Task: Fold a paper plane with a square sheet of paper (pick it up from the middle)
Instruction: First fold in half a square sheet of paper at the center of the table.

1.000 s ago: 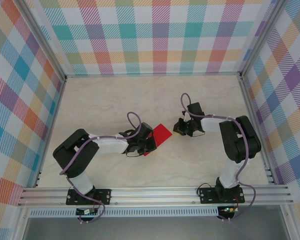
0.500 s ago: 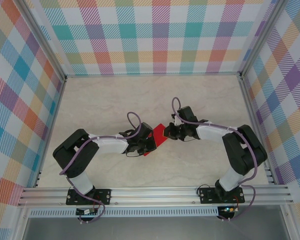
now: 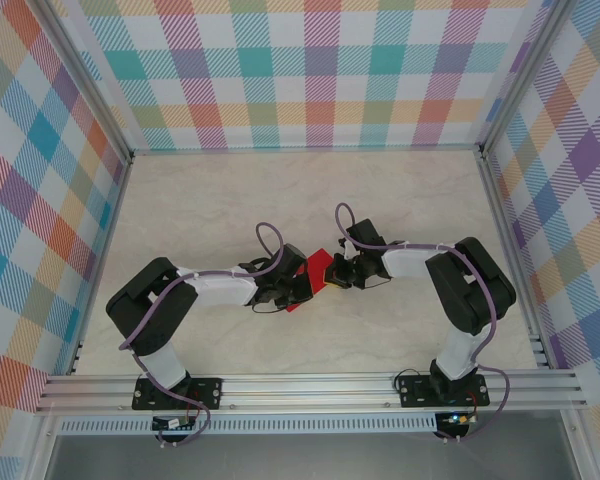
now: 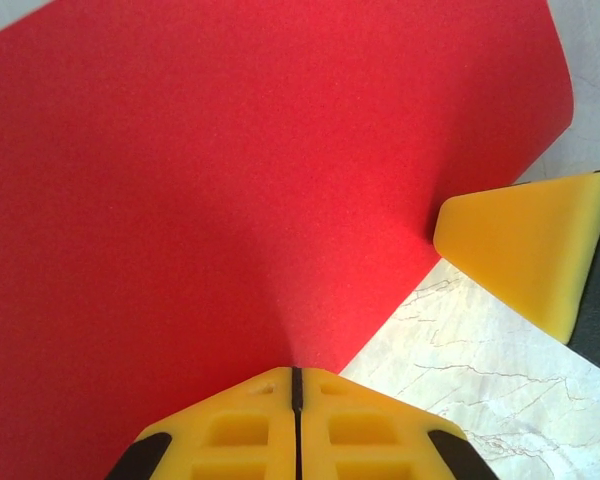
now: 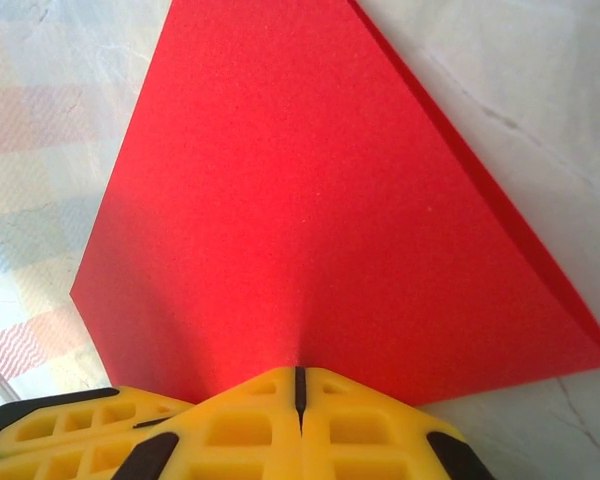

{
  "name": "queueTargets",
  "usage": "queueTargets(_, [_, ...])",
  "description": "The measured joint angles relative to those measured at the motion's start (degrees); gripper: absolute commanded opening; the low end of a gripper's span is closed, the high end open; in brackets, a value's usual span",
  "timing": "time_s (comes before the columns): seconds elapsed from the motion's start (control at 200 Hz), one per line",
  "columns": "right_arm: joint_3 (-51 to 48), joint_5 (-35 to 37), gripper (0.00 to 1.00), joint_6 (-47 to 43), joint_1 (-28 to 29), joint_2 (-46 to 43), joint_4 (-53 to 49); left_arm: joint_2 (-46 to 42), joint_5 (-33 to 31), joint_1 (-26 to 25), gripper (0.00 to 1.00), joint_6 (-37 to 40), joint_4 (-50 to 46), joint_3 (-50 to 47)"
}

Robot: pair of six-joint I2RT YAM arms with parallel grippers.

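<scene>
The left gripper (image 4: 295, 392) presses on the red paper (image 4: 230, 180), closed. The right gripper (image 5: 300, 388) is pressing on it too.

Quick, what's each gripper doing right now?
Left gripper: closed, pressing on the red paper.
Right gripper: closed, pressing on the same paper.

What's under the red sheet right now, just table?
Under the red sheet a second red layer peeks out along its right edge in the right wrist view, so it is doubled. Marble table shows around it. Whatever lies beneath the paper's middle is covered.
</scene>
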Motion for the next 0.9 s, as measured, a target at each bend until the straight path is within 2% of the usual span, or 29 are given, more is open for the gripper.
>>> queueTargets(0.675, [1.5, 0.0, 0.04, 0.0, 0.0, 0.8, -2.2, 2.0, 0.3, 0.0, 0.06, 0.9, 3.3, 0.7])
queueTargets(0.9, [4.0, 1.1, 0.04, 0.0, 0.0, 1.8, -5.9, 0.7, 0.8, 0.0, 0.06, 0.8, 6.5, -2.3])
